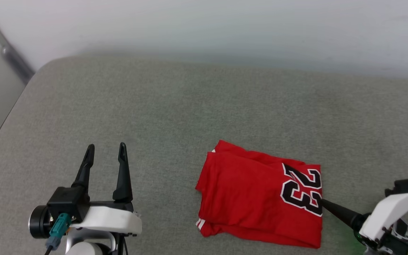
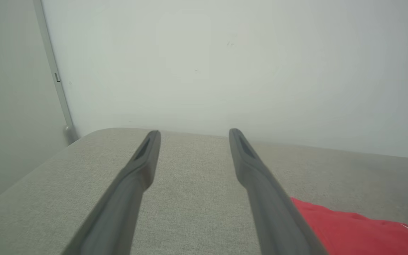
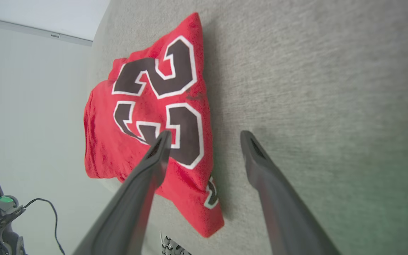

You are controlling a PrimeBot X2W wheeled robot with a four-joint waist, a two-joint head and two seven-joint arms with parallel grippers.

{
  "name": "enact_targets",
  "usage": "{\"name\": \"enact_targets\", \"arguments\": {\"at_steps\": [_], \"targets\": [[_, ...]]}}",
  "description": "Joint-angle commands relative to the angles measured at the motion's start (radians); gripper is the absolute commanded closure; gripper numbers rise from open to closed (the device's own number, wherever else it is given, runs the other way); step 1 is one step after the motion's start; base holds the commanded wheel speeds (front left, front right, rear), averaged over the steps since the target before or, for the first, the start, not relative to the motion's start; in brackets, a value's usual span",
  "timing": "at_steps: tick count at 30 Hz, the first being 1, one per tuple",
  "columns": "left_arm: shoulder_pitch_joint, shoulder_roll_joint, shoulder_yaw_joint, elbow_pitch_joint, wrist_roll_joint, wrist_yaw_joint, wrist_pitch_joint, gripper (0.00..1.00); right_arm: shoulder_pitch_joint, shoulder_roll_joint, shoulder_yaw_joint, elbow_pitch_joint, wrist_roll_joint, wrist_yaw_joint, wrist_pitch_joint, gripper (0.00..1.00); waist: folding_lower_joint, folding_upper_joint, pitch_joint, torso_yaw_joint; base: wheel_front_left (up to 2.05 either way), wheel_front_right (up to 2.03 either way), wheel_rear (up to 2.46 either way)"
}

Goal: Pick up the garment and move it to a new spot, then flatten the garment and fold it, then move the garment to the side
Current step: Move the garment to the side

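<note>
The garment (image 1: pixel 253 191) is a red jersey with a black-and-white "23". It lies folded into a rough rectangle on the grey padded surface (image 1: pixel 190 106), right of centre near the front. Its right edge sits at my right gripper (image 1: pixel 326 203), which comes in low from the lower right. In the right wrist view my right gripper (image 3: pixel 205 136) is open, one finger over the number on the garment (image 3: pixel 147 106) and the other over bare grey surface. My left gripper (image 1: pixel 106 148) stands open and empty at the lower left, well left of the garment. In the left wrist view my left gripper (image 2: pixel 194 132) has the garment's corner (image 2: pixel 349 230) showing beside it.
A pale wall (image 1: pixel 225 28) runs along the back of the surface. The surface's rounded corner and left edge (image 1: pixel 30 81) drop away, with a grey rail (image 1: pixel 12 56) beside them. A thin cable (image 3: pixel 48 212) hangs by the robot's body.
</note>
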Motion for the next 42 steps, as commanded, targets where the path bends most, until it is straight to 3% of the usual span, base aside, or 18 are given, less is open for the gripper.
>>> {"name": "enact_targets", "arguments": {"at_steps": [1, 9, 10, 11, 18, 24, 33, 42], "targets": [[-0.019, -0.005, 0.002, 0.001, 0.007, -0.004, -0.005, 0.00, -0.024, 0.002, 0.009, 0.012, 0.027, 0.000, 0.015, 0.00, -0.0001, 0.0000, 0.038, 0.033, 0.00, 0.00, 0.00], [-0.045, -0.027, 0.014, 0.023, 0.027, -0.026, -0.008, 0.00, -0.111, 0.011, 0.092, 0.104, 0.136, -0.001, 0.038, 0.00, -0.0001, 0.0000, 0.083, 0.067, 0.00, 0.00, 0.00], [-0.048, -0.029, 0.016, 0.025, 0.029, -0.026, -0.008, 0.00, -0.115, 0.009, 0.104, 0.116, 0.141, -0.001, 0.040, 0.59, -0.0001, 0.0000, 0.084, 0.069, 0.00, 0.00, 0.00], [-0.050, -0.032, 0.018, 0.026, 0.030, -0.029, -0.008, 0.00, -0.118, 0.008, 0.115, 0.124, 0.147, -0.001, 0.038, 1.00, -0.0001, 0.0000, 0.085, 0.071, 0.00, 0.00, 0.00], [-0.030, -0.042, 0.029, 0.045, 0.043, -0.044, -0.008, 0.00, -0.146, -0.041, 0.190, 0.131, 0.119, -0.001, -0.025, 1.00, -0.0001, 0.0000, 0.050, 0.054, 0.00, 0.00, 0.00], [-0.004, -0.031, 0.038, 0.050, 0.044, -0.053, -0.007, 0.00, -0.172, -0.097, 0.289, 0.140, -0.037, -0.001, -0.129, 1.00, -0.0001, 0.0000, -0.010, -0.002, 0.00, 0.00, 0.00], [0.032, -0.014, 0.046, 0.023, 0.042, -0.049, -0.005, 0.00, -0.266, -0.137, 0.383, 0.206, -0.334, -0.001, -0.164, 1.00, -0.0001, 0.0000, -0.030, -0.191, 0.00, 0.00, 0.00], [-0.045, -0.011, 0.017, -0.013, 0.070, -0.061, 0.007, 0.00, -0.431, -0.131, 0.394, 0.257, -0.443, -0.001, -0.178, 1.00, -0.0001, 0.0000, 0.090, -0.399, 0.00, 0.00, 0.00]]}}
